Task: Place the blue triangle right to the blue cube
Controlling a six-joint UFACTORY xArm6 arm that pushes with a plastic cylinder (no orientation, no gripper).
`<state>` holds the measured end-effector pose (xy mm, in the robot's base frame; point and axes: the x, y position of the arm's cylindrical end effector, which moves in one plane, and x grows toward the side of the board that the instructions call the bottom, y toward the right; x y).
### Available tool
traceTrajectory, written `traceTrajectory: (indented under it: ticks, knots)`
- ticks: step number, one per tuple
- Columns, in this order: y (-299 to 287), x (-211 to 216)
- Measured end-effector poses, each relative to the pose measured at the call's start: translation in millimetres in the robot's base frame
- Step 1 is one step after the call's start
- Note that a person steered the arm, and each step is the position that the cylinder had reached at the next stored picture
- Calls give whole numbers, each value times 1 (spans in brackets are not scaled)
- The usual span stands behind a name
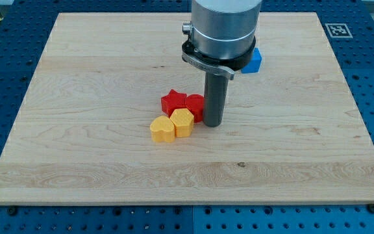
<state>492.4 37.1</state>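
A blue block shows at the view's upper middle, partly hidden behind the arm's grey body, so I cannot tell its shape. No second blue block is visible. My tip rests on the board, touching the right side of a red block. The blue block lies up and to the right of my tip, well apart from it.
A red star block sits left of the red block. Two yellow blocks lie just below them, all clustered. The wooden board rests on a blue pegboard table, with a marker tag at the top right corner.
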Motion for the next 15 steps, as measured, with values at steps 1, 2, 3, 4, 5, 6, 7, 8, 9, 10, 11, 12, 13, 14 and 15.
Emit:
traceTrajectory:
  ticks: [1, 2, 3, 4, 5, 6, 7, 8, 9, 10, 11, 12, 13, 14, 15]
  knots:
    - [0, 0]
    - [3, 0]
    - [1, 0]
    - [-21, -1]
    - [-57, -1]
    - [-89, -1]
    - [-97, -2]
    - [-98, -2]
    - [-119, -2]
    - [-146, -3]
    - [-147, -5]
    - [-147, -28]
    - [-147, -64]
    - [-146, -113]
    - [-128, -166]
